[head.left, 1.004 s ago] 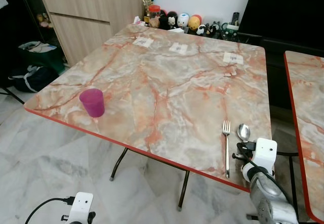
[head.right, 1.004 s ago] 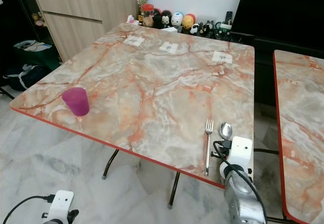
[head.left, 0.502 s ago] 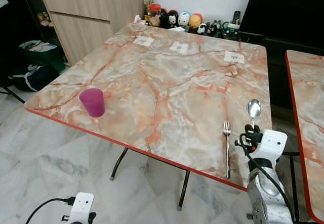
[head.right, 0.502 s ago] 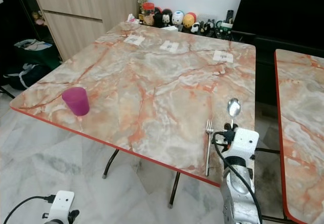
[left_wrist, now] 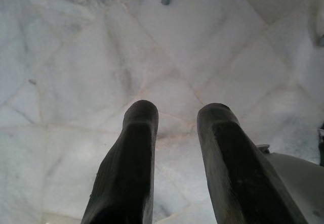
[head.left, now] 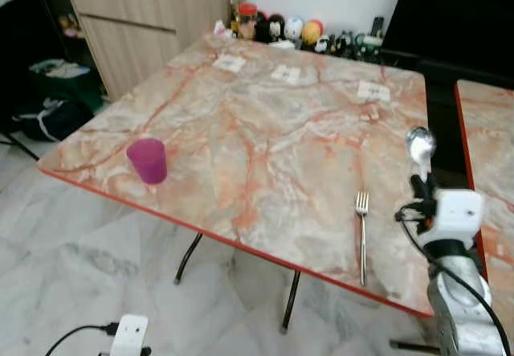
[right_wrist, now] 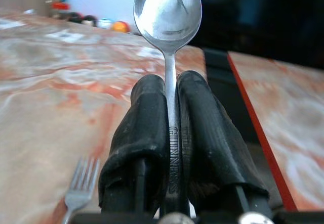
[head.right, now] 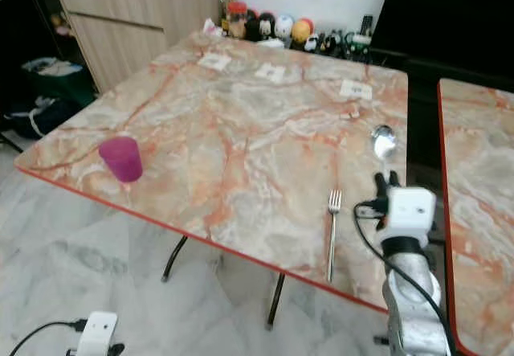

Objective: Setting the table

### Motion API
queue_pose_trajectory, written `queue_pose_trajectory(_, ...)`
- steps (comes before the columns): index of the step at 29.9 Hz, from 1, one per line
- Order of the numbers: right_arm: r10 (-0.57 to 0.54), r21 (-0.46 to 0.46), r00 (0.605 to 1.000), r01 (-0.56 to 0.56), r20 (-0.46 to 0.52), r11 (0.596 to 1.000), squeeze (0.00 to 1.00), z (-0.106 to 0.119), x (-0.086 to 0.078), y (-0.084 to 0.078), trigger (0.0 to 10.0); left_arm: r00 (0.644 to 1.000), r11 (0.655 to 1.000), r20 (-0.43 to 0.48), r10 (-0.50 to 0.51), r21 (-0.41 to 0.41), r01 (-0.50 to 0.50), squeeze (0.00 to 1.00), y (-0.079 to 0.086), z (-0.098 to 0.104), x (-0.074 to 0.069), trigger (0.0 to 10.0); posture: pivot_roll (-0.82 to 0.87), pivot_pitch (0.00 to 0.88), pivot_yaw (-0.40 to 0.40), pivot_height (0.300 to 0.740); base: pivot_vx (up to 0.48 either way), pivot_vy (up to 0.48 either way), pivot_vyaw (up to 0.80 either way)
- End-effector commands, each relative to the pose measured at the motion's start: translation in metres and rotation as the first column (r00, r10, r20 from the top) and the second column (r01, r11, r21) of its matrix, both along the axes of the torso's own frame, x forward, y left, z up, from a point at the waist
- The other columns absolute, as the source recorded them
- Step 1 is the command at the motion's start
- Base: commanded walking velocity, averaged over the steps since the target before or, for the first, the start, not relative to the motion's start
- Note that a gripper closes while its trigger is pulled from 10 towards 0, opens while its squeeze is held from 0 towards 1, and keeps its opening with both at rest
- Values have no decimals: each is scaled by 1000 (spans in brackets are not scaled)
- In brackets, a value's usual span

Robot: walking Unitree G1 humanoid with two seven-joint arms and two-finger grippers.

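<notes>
A silver spoon (head.left: pixel 419 144) stands bowl-up, pinched between the two black fingers of my right gripper (head.left: pixel 421 183), lifted above the right edge of the marble table (head.left: pixel 265 131). In the right wrist view the gripper (right_wrist: pixel 172 90) is shut on the spoon (right_wrist: pixel 168 12) by its handle. A silver fork (head.left: pixel 361 235) lies on the table near the front edge, just left of that gripper. A purple cup (head.left: pixel 147 161) stands upright near the front left edge. My left gripper (left_wrist: pixel 179 115) hangs open over the floor.
Paper slips (head.left: pixel 373 91) lie toward the table's far side, with small figurines (head.left: pixel 295 28) along the back edge. A wooden cabinet (head.left: pixel 136 26) stands at far left and a second marble table (head.left: pixel 490 147) at right. Folding table legs (head.left: pixel 189 258) show below.
My right gripper has risen off the table with the spoon and moved away and to the right. The fork and cup stay put. The camera shifted slightly.
</notes>
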State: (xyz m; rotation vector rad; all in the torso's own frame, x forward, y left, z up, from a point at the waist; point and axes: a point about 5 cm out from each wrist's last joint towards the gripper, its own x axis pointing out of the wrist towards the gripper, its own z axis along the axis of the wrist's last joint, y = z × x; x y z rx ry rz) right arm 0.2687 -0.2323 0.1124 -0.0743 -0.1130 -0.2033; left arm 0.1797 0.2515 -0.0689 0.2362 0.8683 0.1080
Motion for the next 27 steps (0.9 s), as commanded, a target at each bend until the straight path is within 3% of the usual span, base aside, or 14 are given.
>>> queue_pose_trajectory(1,-24,35,999,24,24,999,0,1,-2,6,10000,1000,1000,-13,11,7,-11,0,4,0,-3,10000,72,0,-48,740,0,0,0)
queue_pose_trajectory(13,-30,59,1000,30,-9,998,0,-7,-14,14,10000,999,998,3,-54,17,54,0,-4,4,10,10000,50,0,-36,740,0,0,0)
queue_pose_trajectory(22,-35,83,999,34,17,996,0,-1,-11,19,10000,998,998,-4,-58,19,58,0,-5,2,8,10000,51,0,-46,740,0,-411,0)
queue_pose_trajectory(27,-33,99,999,34,-6,995,0,-5,-10,21,10000,999,999,-5,-51,18,51,0,-6,2,8,10000,55,0,-58,740,0,-445,-754)
